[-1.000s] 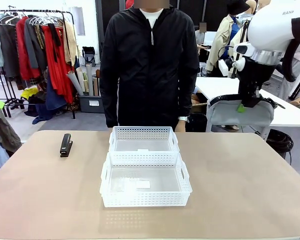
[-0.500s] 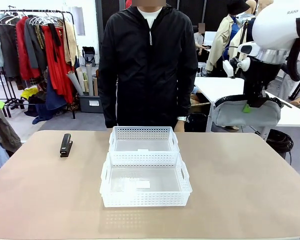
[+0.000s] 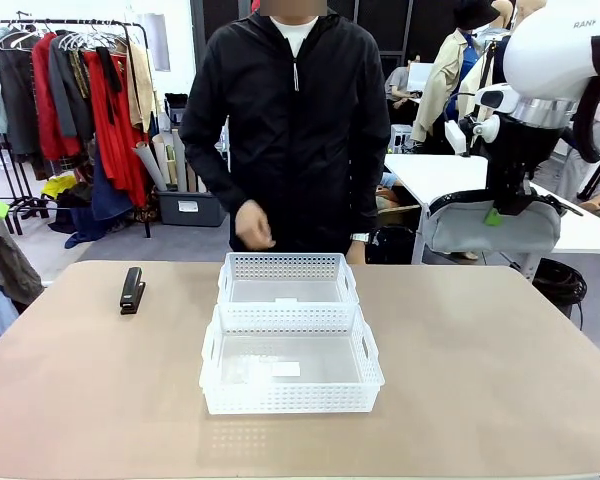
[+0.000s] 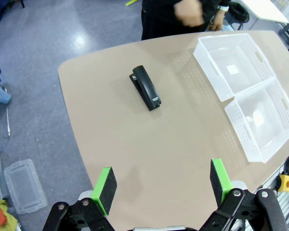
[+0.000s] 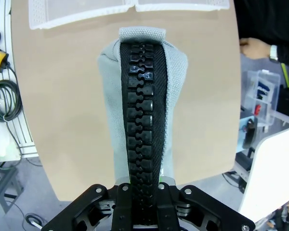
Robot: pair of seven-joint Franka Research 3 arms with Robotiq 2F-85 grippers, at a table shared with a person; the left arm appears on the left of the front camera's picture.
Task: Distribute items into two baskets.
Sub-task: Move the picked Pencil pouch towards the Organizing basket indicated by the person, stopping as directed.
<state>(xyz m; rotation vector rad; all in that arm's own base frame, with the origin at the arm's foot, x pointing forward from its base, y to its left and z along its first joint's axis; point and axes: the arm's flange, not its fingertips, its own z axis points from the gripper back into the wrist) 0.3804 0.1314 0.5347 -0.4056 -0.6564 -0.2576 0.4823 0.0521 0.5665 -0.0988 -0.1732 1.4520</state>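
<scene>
Here, setting: a tan table (image 3: pixel 480 350) with a person standing at its far edge, top centre of the front view.
Right gripper (image 3: pixel 493 216): high in the upper right of the front view, well above and off the table's right side, clamped shut on the pouch; in its own wrist view the right gripper (image 5: pixel 143 185) pinches the zipper edge at the bottom of the frame.
Pouch (image 3: pixel 490 228): grey, hanging in the air under the gripper, held at the middle of its top edge; its long axis runs level across the front view. In the right wrist view the pouch (image 5: pixel 142 96) runs from bottom to top of the frame, black zipper facing the camera down its centre.
Left gripper (image 4: pixel 161 183): fingers spread wide with nothing between them, above the table.
Stapler (image 3: pixel 132 289): black, flat on the table at centre left of the front view, well apart from the baskets; its long axis points away from the camera toward the far edge. In the left wrist view the stapler (image 4: pixel 146 88) lies on a slant, upper left to lower right.
Near basket (image 3: pixel 292 400): white, at the table's middle, long sides across the picture; lower right in the left wrist view (image 4: pixel 241 125).
Far basket (image 3: pixel 285 265): just behind it, touching, same way round; upper right in the left wrist view (image 4: pixel 209 72).
Person's hand (image 3: pixel 252 225): raised at waist height, above the far edge.
</scene>
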